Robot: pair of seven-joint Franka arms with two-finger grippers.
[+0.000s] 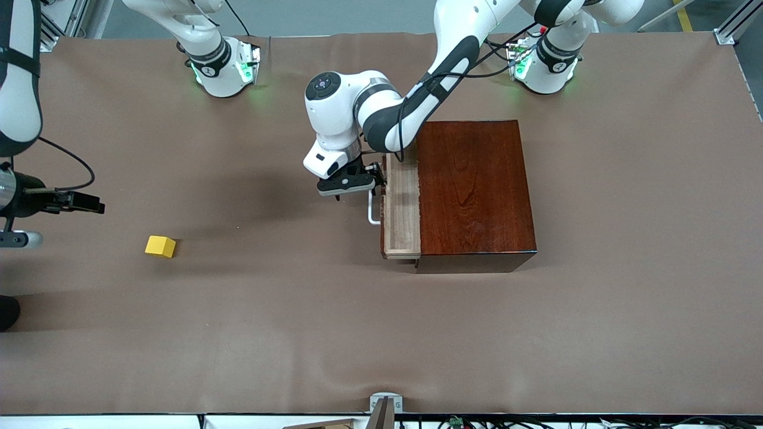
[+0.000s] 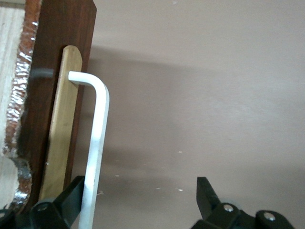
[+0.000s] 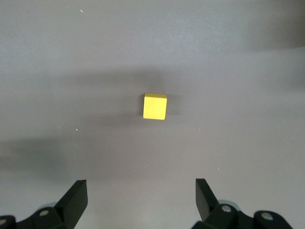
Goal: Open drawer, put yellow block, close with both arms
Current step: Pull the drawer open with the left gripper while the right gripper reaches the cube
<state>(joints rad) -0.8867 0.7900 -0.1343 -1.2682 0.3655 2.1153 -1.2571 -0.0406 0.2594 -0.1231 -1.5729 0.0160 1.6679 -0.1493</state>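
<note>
While left jaws gape at the drawer [image 1: 400, 208] handle, right jaws hang open, seemingly above the yellow block [image 3: 155, 106].

Both my arms out, both tools spread wide

My left arm [image 1: 417, 101] reaches from its base toward the middle of the tabletop, wrist bent down, and its left tool [image 2: 138, 202] hangs low with one finger [image 2: 71, 195] right beside the white handle [image 2: 95, 143], jaws apart, not clamped. My right arm [image 1: 21, 77] hangs at its own end, right tool [image 3: 140, 202] held high, facing down, fingers [image 3: 76, 198] parted and holding nothing
</note>
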